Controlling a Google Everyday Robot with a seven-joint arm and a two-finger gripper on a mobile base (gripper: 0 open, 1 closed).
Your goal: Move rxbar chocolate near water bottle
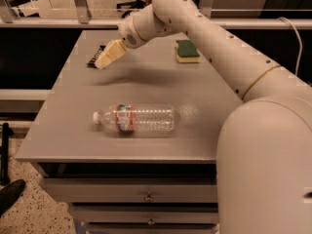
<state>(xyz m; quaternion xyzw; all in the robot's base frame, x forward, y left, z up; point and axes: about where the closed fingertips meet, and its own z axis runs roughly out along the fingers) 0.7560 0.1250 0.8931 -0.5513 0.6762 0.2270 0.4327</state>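
Observation:
The rxbar chocolate (94,56) is a small black wrapper at the far left of the grey table (146,82), mostly hidden behind my gripper. My gripper (105,58) hangs over the bar's right side, its pale fingers pointing down and left. The water bottle (136,119) lies on its side near the table's front, white cap to the left, well apart from the bar and the gripper. My white arm reaches in from the right across the table.
A green-and-yellow sponge (187,50) lies at the far right of the table. Drawers (146,197) sit under the table's front edge. A rail and office chairs stand behind the table. A dark shoe (9,194) shows on the floor at lower left.

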